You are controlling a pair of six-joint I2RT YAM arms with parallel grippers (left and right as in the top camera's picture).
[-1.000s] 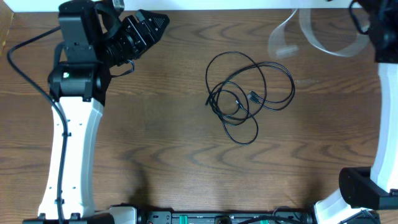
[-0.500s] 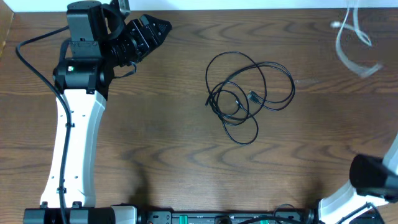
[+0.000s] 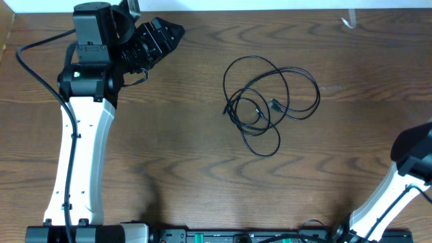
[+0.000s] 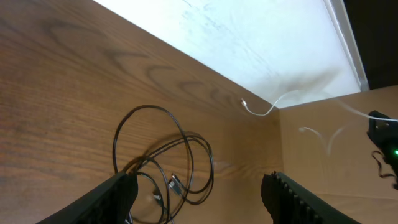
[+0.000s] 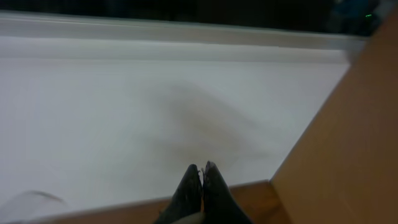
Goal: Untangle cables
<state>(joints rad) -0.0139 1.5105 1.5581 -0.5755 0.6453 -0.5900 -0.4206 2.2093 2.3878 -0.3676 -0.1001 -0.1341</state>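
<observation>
The black cable (image 3: 270, 104) lies in loose overlapping loops at the table's centre, with a small plug inside the loops. It also shows in the left wrist view (image 4: 165, 162). My left gripper (image 3: 169, 34) is open and empty at the far left, apart from it, and its fingers frame the loops in the left wrist view (image 4: 199, 186). The white cable shows only as a thin end at the top edge (image 3: 347, 21) and as a pale curve in the air (image 4: 261, 112). My right gripper (image 5: 202, 169) is shut, with a pale strand between its fingers.
The white wall (image 4: 249, 37) runs along the table's far edge. A brown board (image 4: 336, 149) stands at the right side. My right arm's base (image 3: 412, 162) is at the lower right, and the left arm (image 3: 77, 148) runs down the left side.
The white cable has been carried up and right, almost out of the overhead view. The right arm has swung to the lower right. The left arm shifted slightly, then held still.
</observation>
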